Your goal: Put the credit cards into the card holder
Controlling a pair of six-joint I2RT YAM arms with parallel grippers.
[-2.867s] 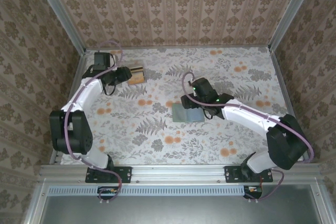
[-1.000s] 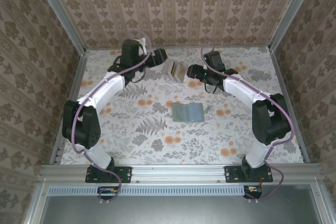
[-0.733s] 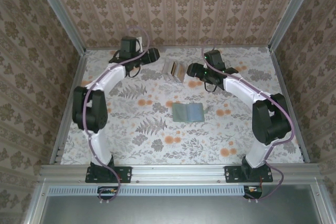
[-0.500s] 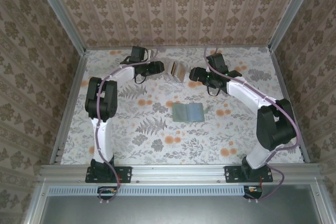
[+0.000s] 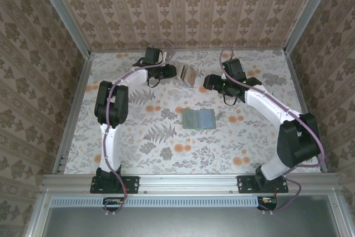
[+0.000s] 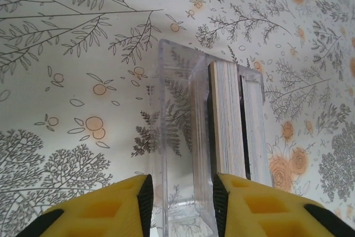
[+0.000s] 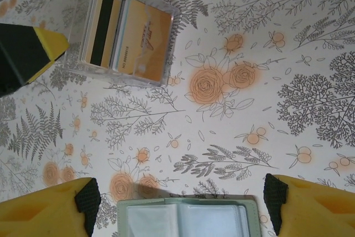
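The credit cards (image 7: 130, 40) stand on edge in a clear plastic stand (image 7: 77, 62) at the back of the table: tan ones, one with a black stripe, one pale bluish. In the left wrist view the cards (image 6: 227, 117) fill the right part of the stand (image 6: 177, 109). My left gripper (image 6: 180, 203) is closing its jaws on the stand's empty left part. The card holder (image 5: 199, 119), muted green, lies open and flat mid-table. My right gripper (image 7: 182, 198) hangs open just beyond the card holder (image 7: 188, 220), with nothing between its fingers.
The floral tablecloth (image 5: 144, 137) covers the table, with patterned walls close behind the stand and at both sides. The two grippers, left (image 5: 171, 72) and right (image 5: 209, 82), flank the stand (image 5: 187, 74) at the back. One finger (image 7: 33, 54) of the left gripper sits beside the stand.
The left gripper has come in from the left to the stand and narrowed its jaws round the empty part. The left elbow swung right. The right gripper drifted slightly right, still open.
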